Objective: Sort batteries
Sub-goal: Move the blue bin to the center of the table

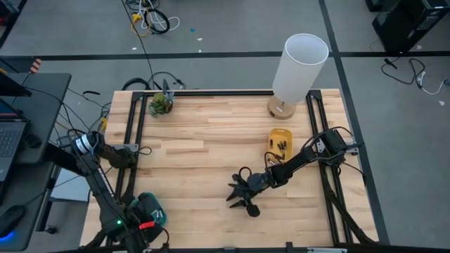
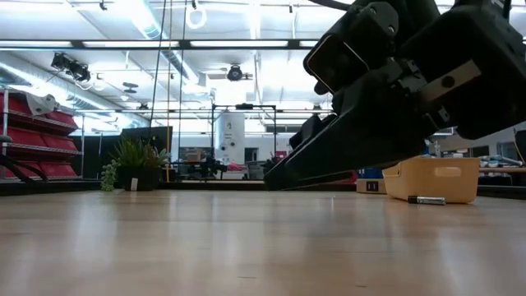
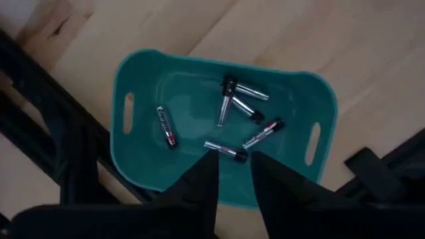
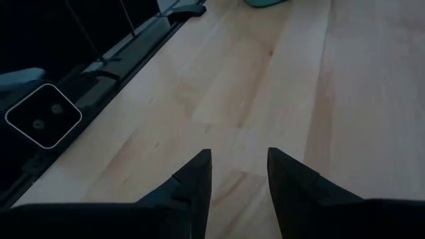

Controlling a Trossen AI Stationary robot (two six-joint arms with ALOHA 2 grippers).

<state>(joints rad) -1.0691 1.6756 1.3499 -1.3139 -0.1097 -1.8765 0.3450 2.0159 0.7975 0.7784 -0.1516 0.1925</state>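
Six batteries in teal tray; one yellow tray; one lamp

I have the left tool hanging over a tray at the worktop's near-left corner, six batteries in it. My right tool sits near-centre, a second tray behind it, a lamp farther back.

The left arm hides most of the teal tray from above
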